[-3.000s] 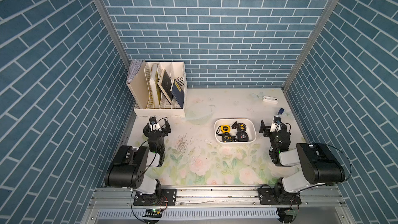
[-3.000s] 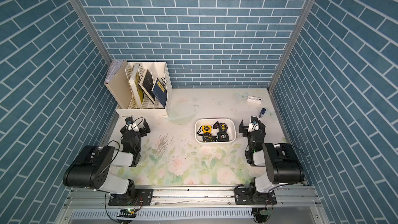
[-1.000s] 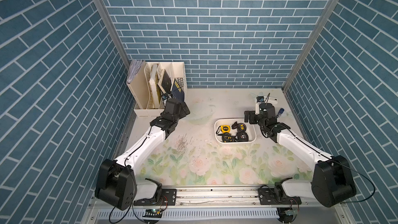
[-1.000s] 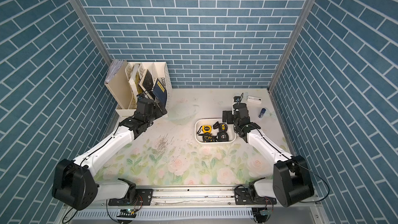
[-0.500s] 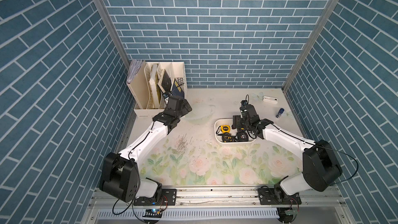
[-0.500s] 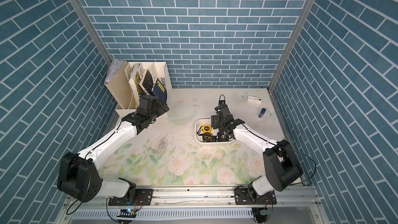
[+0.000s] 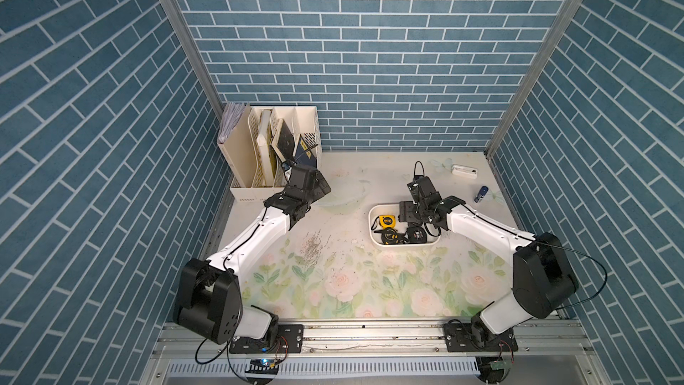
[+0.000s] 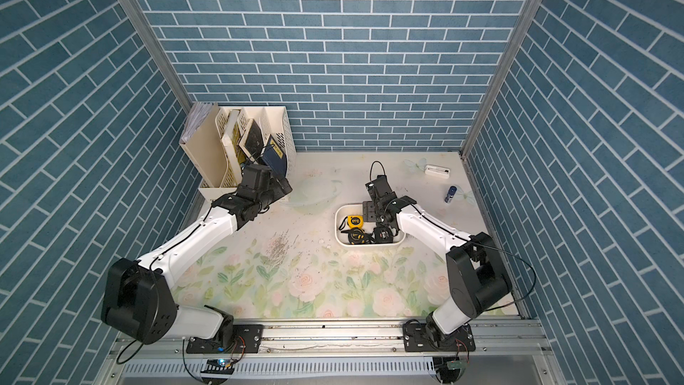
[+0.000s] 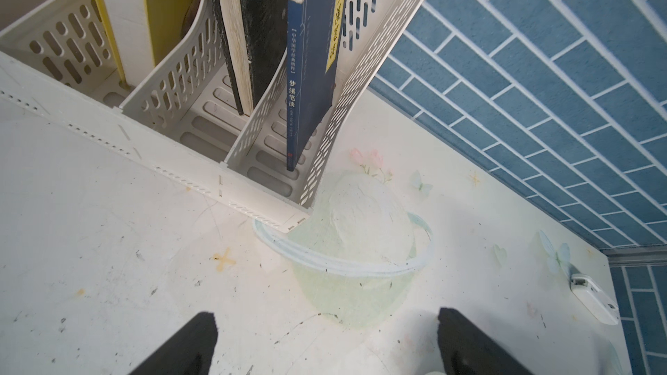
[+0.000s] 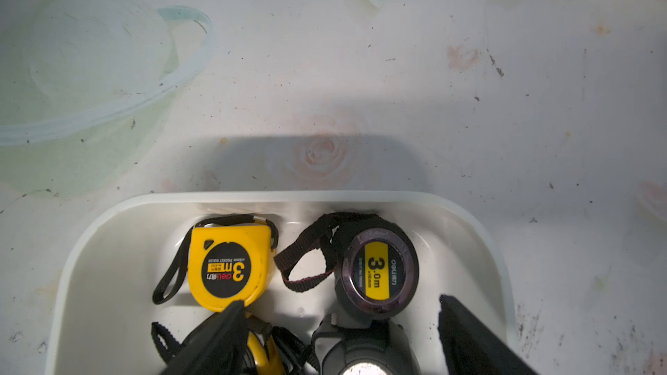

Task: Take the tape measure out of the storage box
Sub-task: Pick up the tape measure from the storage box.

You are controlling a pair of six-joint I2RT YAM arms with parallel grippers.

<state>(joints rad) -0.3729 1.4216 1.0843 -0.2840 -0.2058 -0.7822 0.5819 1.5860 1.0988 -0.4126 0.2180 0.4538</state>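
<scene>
Because several tape measures lie together in the storage box [image 7: 374, 229], the coming move is judged to turn on which of them sits under the right gripper [image 7: 407, 212]. In both top views that gripper is seen hanging over the far half of the box. The yellow tape measure [image 7: 387, 220] lies just beside it, toward the robot's left, and a black tape measure [image 7: 418, 234] lies in the near half. The box is set with its long axis across the tabletop [image 7: 344, 224], and the right arm is clearly the nearer. The left gripper [image 7: 320, 187] is held well apart, by the file organizer [image 7: 240, 149].

From the left wrist, the left gripper [image 9: 326, 319] is shown with its fingers spread wide over bare tabletop and nothing between them. A blue book [image 9: 314, 77] is seen standing in the organizer's end slot.

From the right wrist, the right gripper [image 10: 341, 306] is shown with its fingers apart and nothing clamped. The round black tape measure [image 10: 377, 275] is found just ahead of the gap between the fingers, lying flat with its label up, close to the box wall beyond. The yellow tape measure [image 10: 231, 265] is seen beside it, just ahead of one fingertip. A short reach forward and down is judged enough to bracket the round one, though its loose wrist strap [image 10: 306, 261] could be caught.
</scene>
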